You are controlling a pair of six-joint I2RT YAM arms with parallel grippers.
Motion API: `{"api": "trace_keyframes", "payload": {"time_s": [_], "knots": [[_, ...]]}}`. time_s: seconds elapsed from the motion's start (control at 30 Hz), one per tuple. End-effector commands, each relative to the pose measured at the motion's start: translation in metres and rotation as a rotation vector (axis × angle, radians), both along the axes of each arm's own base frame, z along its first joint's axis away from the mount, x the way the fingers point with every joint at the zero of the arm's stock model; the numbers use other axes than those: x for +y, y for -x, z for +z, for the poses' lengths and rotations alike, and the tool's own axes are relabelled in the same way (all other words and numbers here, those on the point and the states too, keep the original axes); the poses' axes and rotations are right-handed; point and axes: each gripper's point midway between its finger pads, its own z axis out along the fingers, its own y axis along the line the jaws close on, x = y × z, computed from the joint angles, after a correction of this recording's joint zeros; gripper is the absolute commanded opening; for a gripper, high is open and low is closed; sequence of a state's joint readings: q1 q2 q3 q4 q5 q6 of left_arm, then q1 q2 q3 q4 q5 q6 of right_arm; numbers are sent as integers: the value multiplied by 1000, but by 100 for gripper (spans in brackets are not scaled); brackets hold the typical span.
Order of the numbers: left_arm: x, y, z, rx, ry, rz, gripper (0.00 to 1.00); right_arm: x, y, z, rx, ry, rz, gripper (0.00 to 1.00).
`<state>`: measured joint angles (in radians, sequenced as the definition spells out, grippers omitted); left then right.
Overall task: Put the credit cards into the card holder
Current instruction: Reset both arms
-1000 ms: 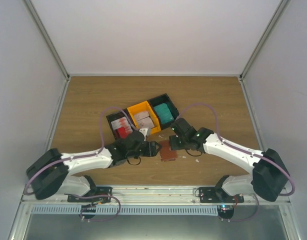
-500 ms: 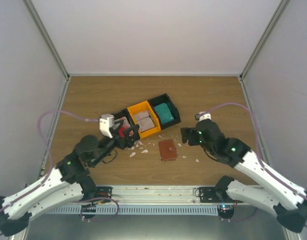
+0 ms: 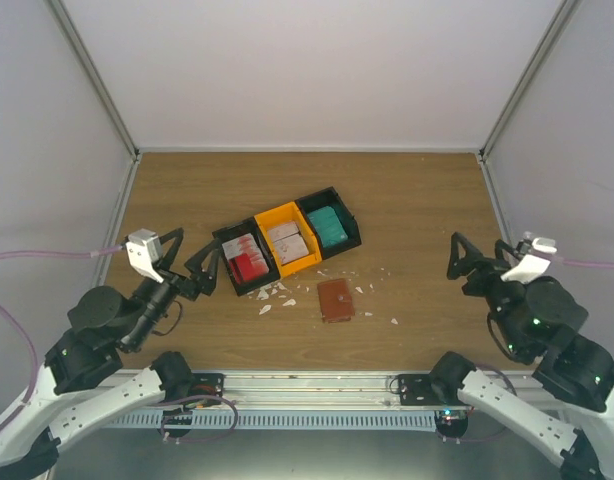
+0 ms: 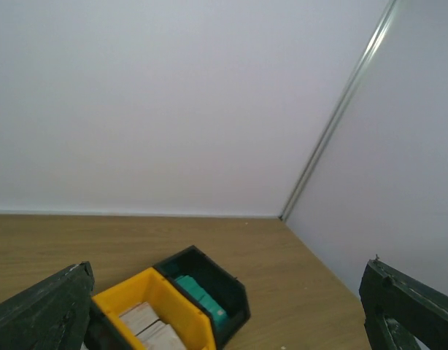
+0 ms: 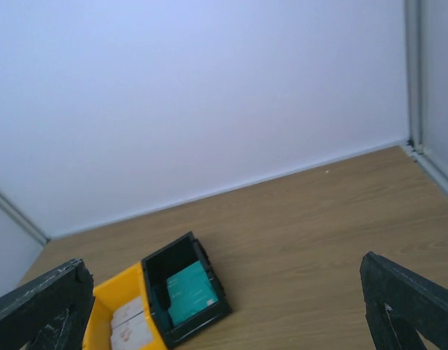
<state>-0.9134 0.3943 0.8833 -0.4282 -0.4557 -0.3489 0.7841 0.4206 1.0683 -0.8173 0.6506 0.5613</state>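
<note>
The closed reddish-brown card holder (image 3: 335,299) lies flat on the table in front of three bins. Credit cards sit in those bins: red ones (image 3: 247,266) in the left black bin, white-pinkish ones (image 3: 290,241) in the orange bin, teal ones (image 3: 330,228) in the right black bin. My left gripper (image 3: 195,262) is open, raised left of the bins, holding nothing. At the near right my right gripper (image 3: 480,258) is open and empty, well away from the card holder. Each wrist view shows wide-apart fingers, the teal cards (image 4: 198,295) (image 5: 187,292) and the white-pinkish cards (image 4: 140,318) (image 5: 125,326).
Small white scraps (image 3: 272,297) lie scattered round the card holder. The bins (image 3: 287,214) stand in a diagonal row mid-table. White walls with metal corner posts (image 3: 512,95) close in the table on three sides.
Both arms have drawn back from the card holder toward the near corners and risen. Both grippers have opened wide. The card holder stays where it lay.
</note>
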Motion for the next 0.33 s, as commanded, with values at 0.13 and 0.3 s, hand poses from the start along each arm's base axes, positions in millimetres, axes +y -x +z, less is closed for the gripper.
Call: {"api": "trace_keyframes", "payload": {"time_s": [0.13,0.3], "knots": [[23,2,-6,20,-102,86,99,-25,6,-8,20,46,-106,99],[29,1,-9,20,-89,115,99,-22,2,-13,35,60,-110,100]]}}
